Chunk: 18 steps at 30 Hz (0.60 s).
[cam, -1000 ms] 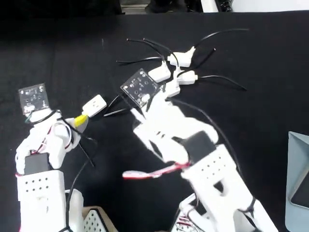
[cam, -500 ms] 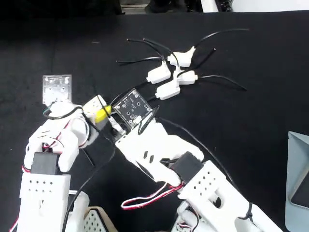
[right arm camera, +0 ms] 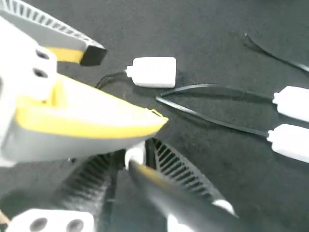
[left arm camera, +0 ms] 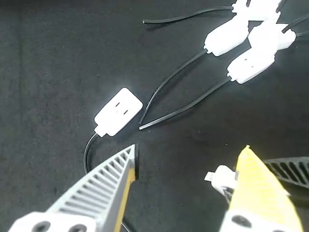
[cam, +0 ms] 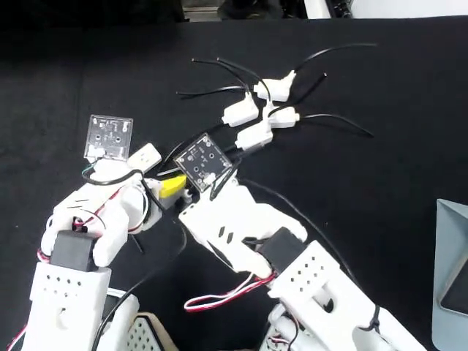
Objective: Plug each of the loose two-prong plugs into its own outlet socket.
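black table (cam: 66, 73), left pincer (left arm camera: 189, 151) splayed near socket (left arm camera: 118, 112), right pincer (right arm camera: 136, 150) clamping plug (right arm camera: 135, 157)

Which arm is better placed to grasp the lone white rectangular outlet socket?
Left. The left gripper is open just beside the white rectangular outlet socket; the right gripper holds a small white plug.
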Motion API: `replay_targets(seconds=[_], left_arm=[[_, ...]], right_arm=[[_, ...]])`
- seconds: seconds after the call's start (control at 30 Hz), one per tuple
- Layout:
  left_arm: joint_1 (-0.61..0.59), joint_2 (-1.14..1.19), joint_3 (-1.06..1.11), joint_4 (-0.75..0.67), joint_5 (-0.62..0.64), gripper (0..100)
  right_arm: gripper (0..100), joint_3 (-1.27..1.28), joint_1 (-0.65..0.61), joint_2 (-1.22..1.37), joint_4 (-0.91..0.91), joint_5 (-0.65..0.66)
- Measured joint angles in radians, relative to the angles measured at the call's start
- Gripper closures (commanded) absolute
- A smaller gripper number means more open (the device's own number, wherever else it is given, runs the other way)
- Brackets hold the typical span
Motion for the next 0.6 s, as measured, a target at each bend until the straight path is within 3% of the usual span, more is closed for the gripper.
replay_targets(seconds=[0.07, 0.23, 0.37, 0.6], left_arm=[[0.000, 0.000, 0.000, 0.000, -0.005, 67], [-0.144, 0.020, 0.000, -0.025, -0.026, 67], [-0.213, 0.138, -0.028, -0.034, -0.160, 64], [-0.226, 0.525, -0.190, -0.041, -0.416, 66]], right_arm=[[98.7, 0.011, 0.000, 0.000, -0.011, 0.000], [98.7, 0.061, 0.058, 0.000, -0.078, 0.000], [98.7, 0.117, 0.106, 0.000, -0.140, -0.002], [98.7, 0.146, 0.115, 0.000, -0.180, -0.002]])
